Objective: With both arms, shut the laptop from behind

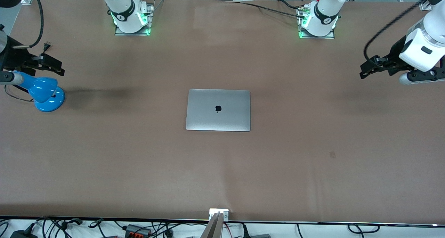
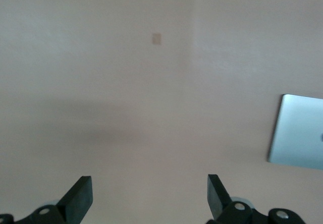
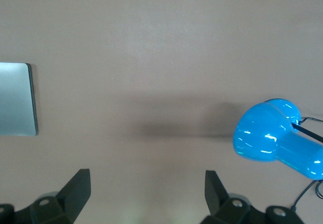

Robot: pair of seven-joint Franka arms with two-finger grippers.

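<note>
The space-grey laptop (image 1: pixel 218 110) lies flat and closed in the middle of the table, its lid up with the black apple logo showing. Its edge also shows in the left wrist view (image 2: pixel 298 133) and in the right wrist view (image 3: pixel 15 100). My left gripper (image 1: pixel 363 72) hangs open and empty over the bare table at the left arm's end, well clear of the laptop; its jaws stand wide apart in its wrist view (image 2: pixel 150 193). My right gripper (image 1: pixel 59 68) is open and empty over the right arm's end, above a blue lamp; it also shows in its own wrist view (image 3: pixel 147 188).
A blue desk lamp (image 1: pixel 45 92) stands at the right arm's end of the table and shows in the right wrist view (image 3: pixel 272 138). A small dark mark (image 1: pixel 332 154) is on the brown cloth. Cables lie along the table's near edge (image 1: pixel 139 227).
</note>
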